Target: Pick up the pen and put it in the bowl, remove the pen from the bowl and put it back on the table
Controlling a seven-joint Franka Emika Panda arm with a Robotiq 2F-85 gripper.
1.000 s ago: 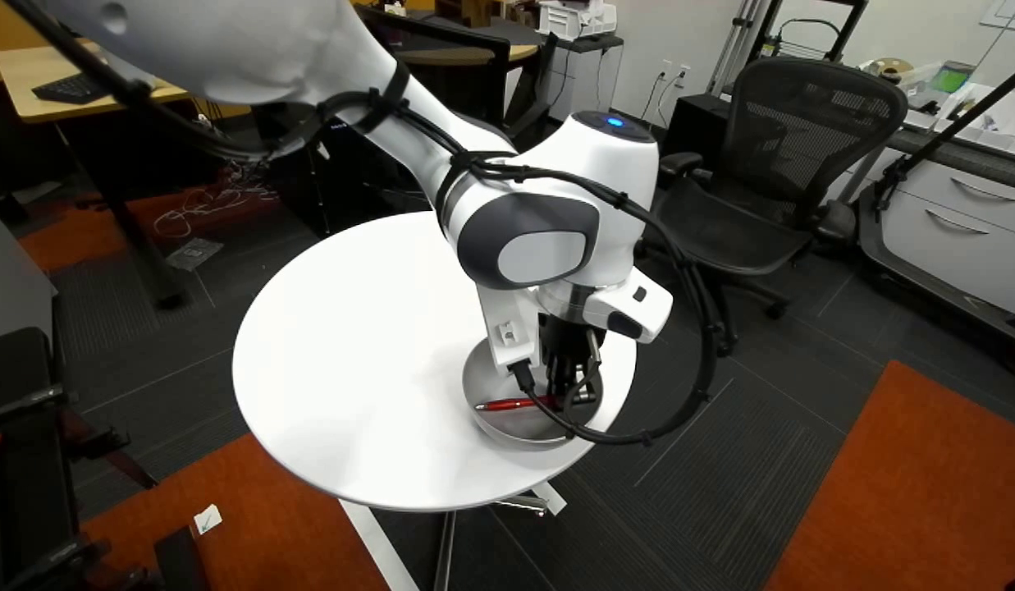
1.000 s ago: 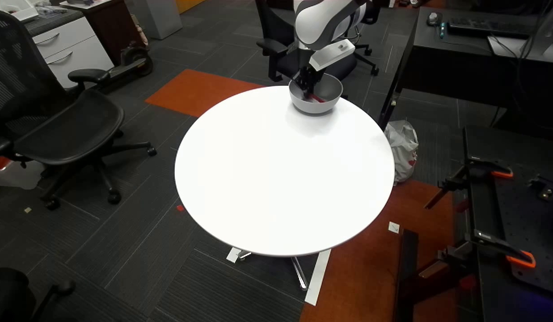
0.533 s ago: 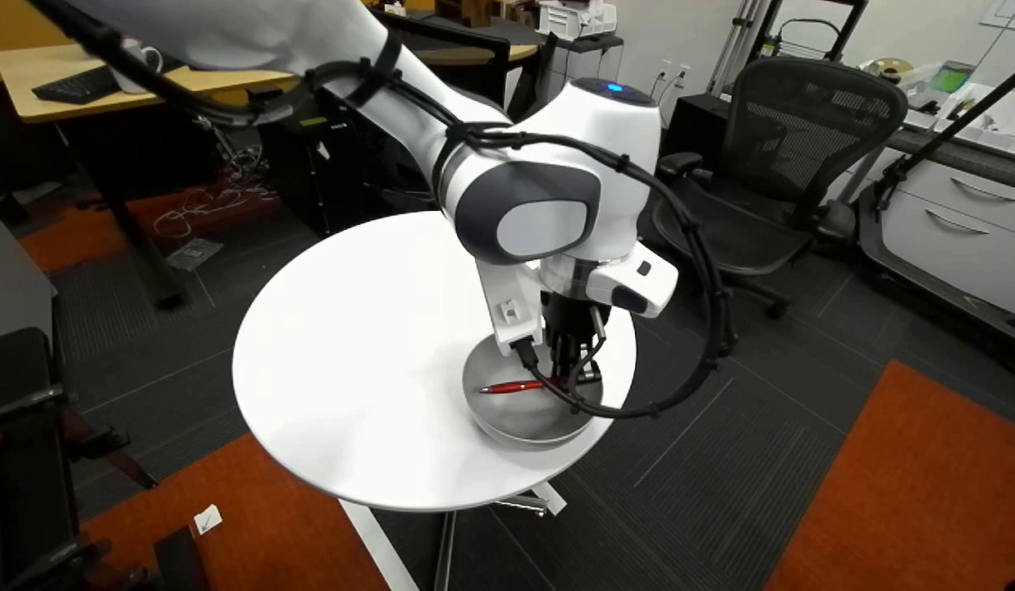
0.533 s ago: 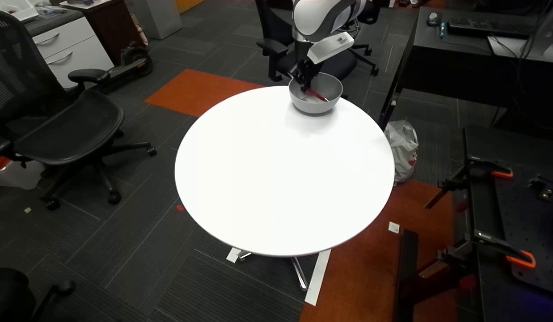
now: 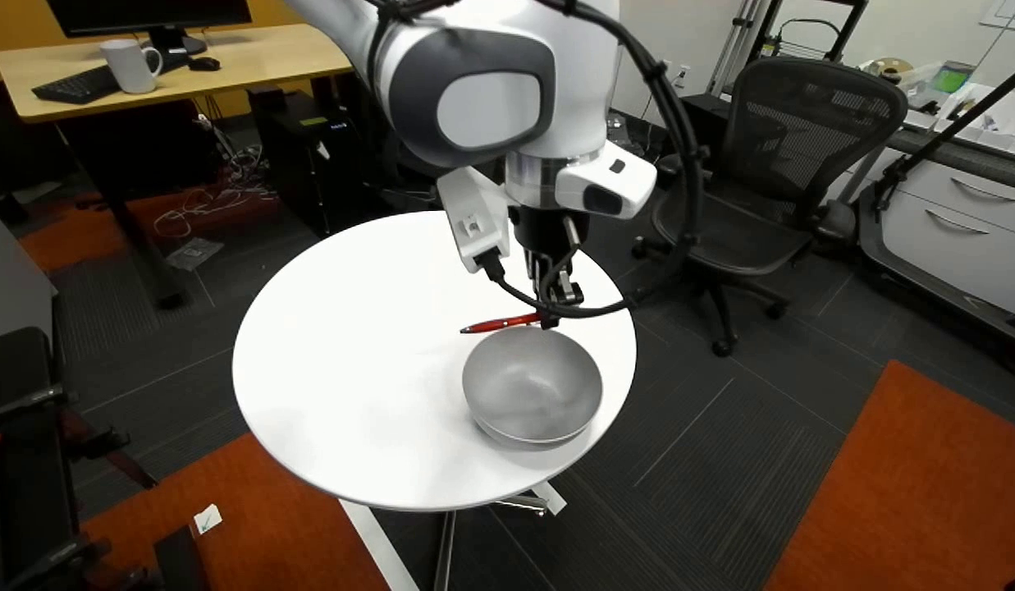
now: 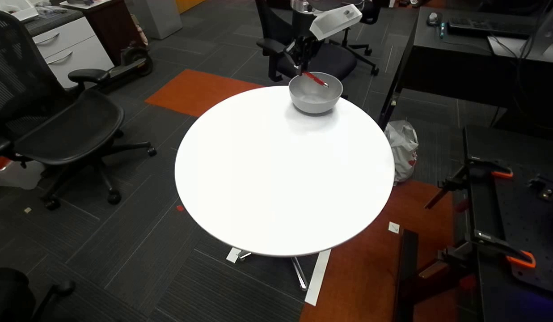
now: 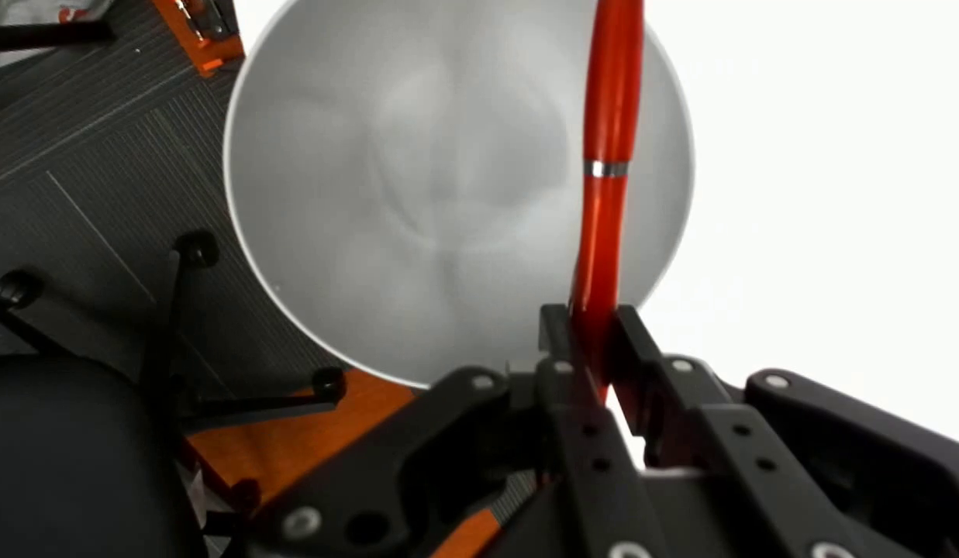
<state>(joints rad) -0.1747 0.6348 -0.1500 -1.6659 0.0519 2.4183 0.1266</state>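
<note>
Jaws pinch the pen [image 7: 609, 116] above the bowl [image 5: 528, 377]; red marking [image 6: 412, 159] on the bag [image 6: 400, 145] illegible

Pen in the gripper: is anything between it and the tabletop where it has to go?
The bowl appears beneath the pen, so lowering straight down would likely meet it. Sideways past the bowl, nothing visible blocks the way to the white table.

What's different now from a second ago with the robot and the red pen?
The gripper went up, and the red pen came up with it, out of the bowl. A second ago the red pen was low inside the bowl; now the gripper holds it higher, pinched near one end. The bowl and the white table stayed where they were.
</note>
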